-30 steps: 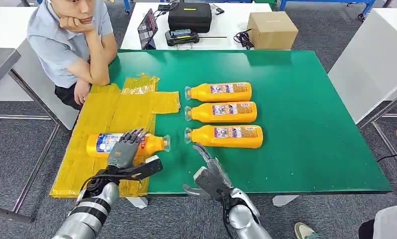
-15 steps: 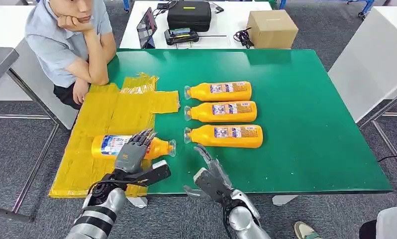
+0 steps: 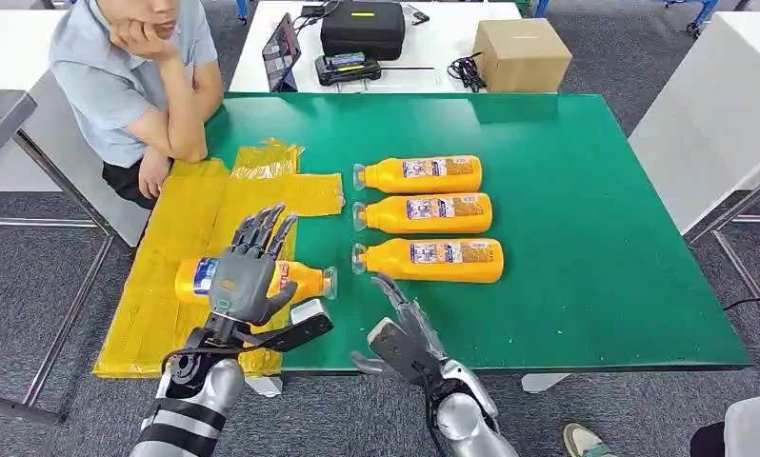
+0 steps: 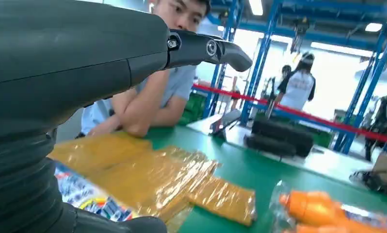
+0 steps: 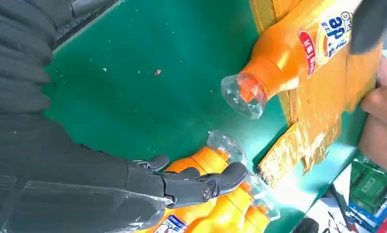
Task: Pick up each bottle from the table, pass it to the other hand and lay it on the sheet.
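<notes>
Looking from the head view, you can see one bottle (image 3: 262, 280) already lying on the yellow sheet (image 3: 181, 286), its clear cap pointing toward the three bottles that wait on the green worktop (image 3: 595, 248). The left robot hand (image 3: 246, 276) hovers above this laid bottle with its fingers spread apart and holds nothing. The right robot hand (image 3: 402, 333) is at the near edge of the worktop, also with fingers apart and nothing inside, just in front of the nearest waiting bottle (image 3: 431, 260).

The two other bottles, the middle one (image 3: 426, 214) and the far one (image 3: 420, 175), lie in a row behind it, all on their sides and close together but apart.

I judge that these bottles are plastic, smooth and round, so they may roll or slip when you touch them. They look full, so expect some weight. You should take the nearest bottle around the wide body, near the label, not at the narrow neck or the cap. Keep enough of the body free for the other robot hand to take it when you pass it over.

A person (image 3: 138, 86) sits at the far left corner, one arm resting close to the sheet.
</notes>
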Robot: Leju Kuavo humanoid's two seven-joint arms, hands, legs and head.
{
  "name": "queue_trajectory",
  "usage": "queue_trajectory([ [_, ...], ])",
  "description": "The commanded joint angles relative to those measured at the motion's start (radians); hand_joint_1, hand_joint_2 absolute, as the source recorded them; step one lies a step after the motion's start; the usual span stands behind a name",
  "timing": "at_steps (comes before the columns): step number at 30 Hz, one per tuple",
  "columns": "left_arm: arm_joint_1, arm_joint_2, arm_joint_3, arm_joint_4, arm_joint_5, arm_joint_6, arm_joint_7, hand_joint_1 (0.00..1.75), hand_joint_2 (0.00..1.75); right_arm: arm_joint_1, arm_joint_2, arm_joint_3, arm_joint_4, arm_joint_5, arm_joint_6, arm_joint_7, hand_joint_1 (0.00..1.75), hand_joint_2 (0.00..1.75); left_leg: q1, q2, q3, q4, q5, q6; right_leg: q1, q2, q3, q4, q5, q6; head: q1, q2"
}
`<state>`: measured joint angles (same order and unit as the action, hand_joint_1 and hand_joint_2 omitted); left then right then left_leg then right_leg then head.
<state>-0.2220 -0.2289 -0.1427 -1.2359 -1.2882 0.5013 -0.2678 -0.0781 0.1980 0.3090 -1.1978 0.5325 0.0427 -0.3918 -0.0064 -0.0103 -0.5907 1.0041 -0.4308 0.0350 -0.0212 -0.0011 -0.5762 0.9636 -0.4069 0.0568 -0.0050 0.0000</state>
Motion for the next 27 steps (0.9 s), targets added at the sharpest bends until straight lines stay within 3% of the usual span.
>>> queue_trajectory([
  [1,0.087,-0.040,-0.024,-0.198,0.197,-0.056,-0.083,0.00,1.75,0.042,-0.001,-0.028,-0.085,-0.006,-0.013,0.000,0.00,1.75,0.001,0.001,0.001,0.001,-0.002,-0.002,0.001,0.001,0.001,0.001,-0.001,-0.002,0.000,0.000],
  [2,0.113,-0.045,-0.024,-0.241,0.257,-0.064,-0.093,0.00,1.75,0.064,0.002,-0.035,-0.132,-0.008,-0.019,-0.001,0.00,0.00,0.002,0.001,0.001,0.003,-0.003,-0.002,0.002,0.000,0.002,0.001,-0.002,-0.003,0.000,0.000],
  [9,0.261,-0.096,0.098,-0.445,0.677,-0.197,-0.148,0.00,1.75,0.234,0.010,-0.135,-0.531,-0.146,0.043,-0.035,0.00,0.00,0.001,0.001,-0.001,0.003,-0.004,-0.002,0.001,0.000,-0.001,0.002,-0.003,-0.003,0.000,0.000],
  [14,0.310,-0.120,0.129,-0.472,0.759,-0.259,-0.146,0.00,1.75,0.266,0.052,-0.223,-0.575,-0.120,0.041,-0.031,0.00,0.00,0.001,0.001,-0.002,0.001,-0.003,-0.002,0.001,0.001,-0.002,0.000,-0.002,-0.002,0.000,0.000],
  [19,0.348,-0.120,0.099,-0.515,0.804,-0.312,-0.112,0.00,1.75,0.288,0.043,-0.240,-0.589,0.003,-0.022,-0.035,0.00,0.00,0.001,0.001,-0.002,0.001,-0.003,-0.002,0.001,0.000,-0.002,0.000,-0.002,-0.002,0.000,0.000],
  [22,0.361,-0.117,0.089,-0.532,0.836,-0.364,-0.113,0.00,1.75,0.291,0.010,-0.236,-0.576,0.038,-0.019,-0.021,0.00,0.00,0.002,0.001,0.000,0.001,-0.003,-0.003,0.002,0.000,0.000,0.000,-0.002,-0.003,0.000,0.000],
  [23,0.364,-0.115,0.085,-0.536,0.861,-0.392,-0.118,0.00,1.75,0.289,-0.023,-0.223,-0.566,0.144,-0.075,-0.021,0.00,0.00,0.002,0.002,0.000,0.001,-0.004,-0.003,0.002,0.001,0.000,0.000,-0.003,-0.004,0.000,0.000],
  [27,0.370,-0.116,0.079,-0.541,0.883,-0.416,-0.132,0.00,1.75,0.284,-0.084,-0.213,-0.571,0.256,-0.130,-0.015,0.00,0.00,0.002,0.001,0.000,0.000,-0.003,-0.002,0.002,-0.001,0.001,-0.001,-0.002,-0.003,0.000,0.000],
])
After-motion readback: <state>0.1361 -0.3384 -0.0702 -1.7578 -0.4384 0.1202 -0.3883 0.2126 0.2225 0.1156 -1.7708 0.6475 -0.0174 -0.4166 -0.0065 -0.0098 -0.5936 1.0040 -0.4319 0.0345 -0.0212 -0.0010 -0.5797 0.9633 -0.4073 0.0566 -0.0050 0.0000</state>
